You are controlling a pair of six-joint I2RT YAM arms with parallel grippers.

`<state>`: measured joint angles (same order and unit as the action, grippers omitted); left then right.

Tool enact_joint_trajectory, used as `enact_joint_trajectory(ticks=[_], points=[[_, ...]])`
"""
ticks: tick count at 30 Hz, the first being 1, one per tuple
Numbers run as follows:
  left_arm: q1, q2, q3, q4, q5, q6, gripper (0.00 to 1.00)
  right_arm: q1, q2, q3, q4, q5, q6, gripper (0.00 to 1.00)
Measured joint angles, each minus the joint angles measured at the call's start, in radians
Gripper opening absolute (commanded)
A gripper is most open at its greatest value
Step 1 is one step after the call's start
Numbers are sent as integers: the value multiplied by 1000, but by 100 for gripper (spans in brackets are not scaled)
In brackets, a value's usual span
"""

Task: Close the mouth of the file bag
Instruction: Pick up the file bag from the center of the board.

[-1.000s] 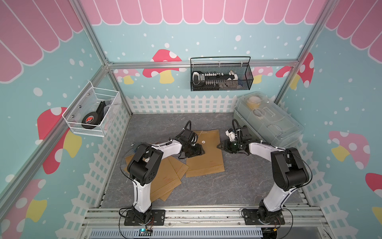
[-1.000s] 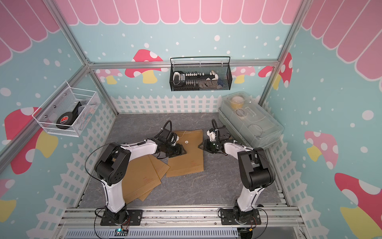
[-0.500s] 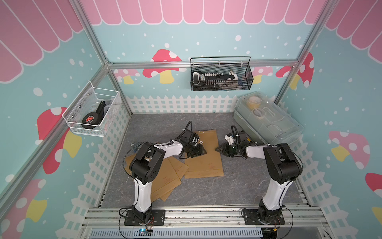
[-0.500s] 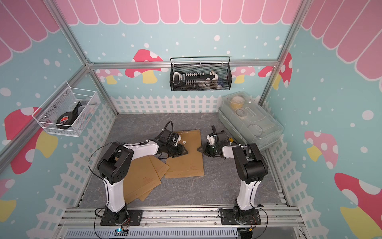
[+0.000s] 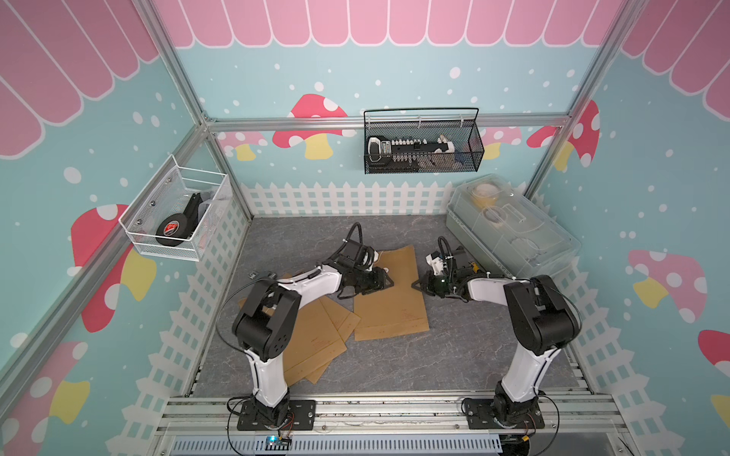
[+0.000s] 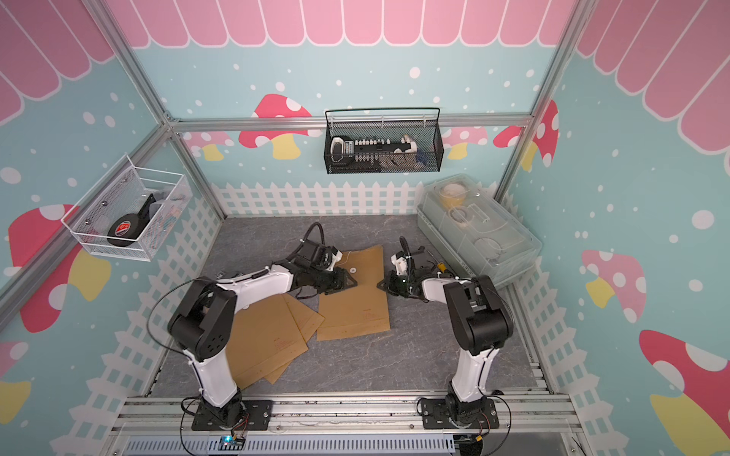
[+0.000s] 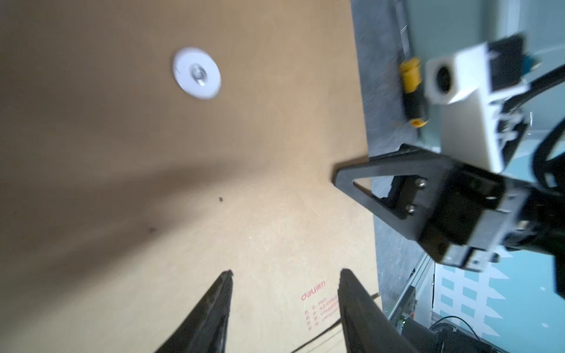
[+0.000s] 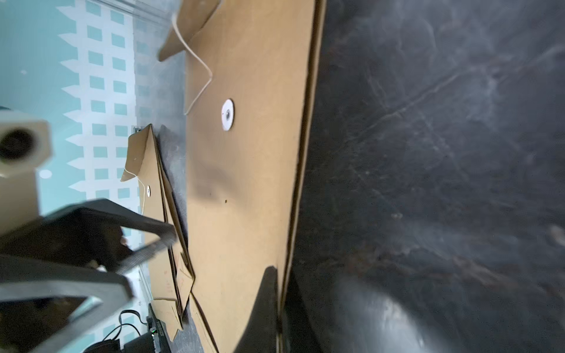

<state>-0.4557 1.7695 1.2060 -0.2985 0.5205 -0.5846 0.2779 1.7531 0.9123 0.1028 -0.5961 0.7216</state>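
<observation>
Brown paper file bag lies flat on the table between my arms, not yet sealed. Change noted: my right gripper has just closed, apparently pinching the bag's right edge and anchoring it. My left gripper hovers, jaws apart. Count: one working bag, two spare bags, one clasp disc, one string.

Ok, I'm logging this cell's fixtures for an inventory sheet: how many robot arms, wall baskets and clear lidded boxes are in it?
Robot arms: 2 (left arm, right arm)
Wall baskets: 2 (white wire basket, black mesh basket)
Clear lidded box: 1
Total: 5
</observation>
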Motion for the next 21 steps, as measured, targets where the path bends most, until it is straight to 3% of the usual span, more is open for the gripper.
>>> enact_joint_trajectory(ticks=[6,10,15,21], points=[[206,-372,3,-36,-23,41,57,18,-401,-40,-28,139,-192,0],[282,-497,-10,-8,-42,52,60,19,-607,-66,10,156,-340,0],[322,-513,-23,81,-41,64,69,22,-713,-69,79,141,-484,0],[345,-430,59,157,11,93,81,-11,-692,-44,174,14,-484,0]])
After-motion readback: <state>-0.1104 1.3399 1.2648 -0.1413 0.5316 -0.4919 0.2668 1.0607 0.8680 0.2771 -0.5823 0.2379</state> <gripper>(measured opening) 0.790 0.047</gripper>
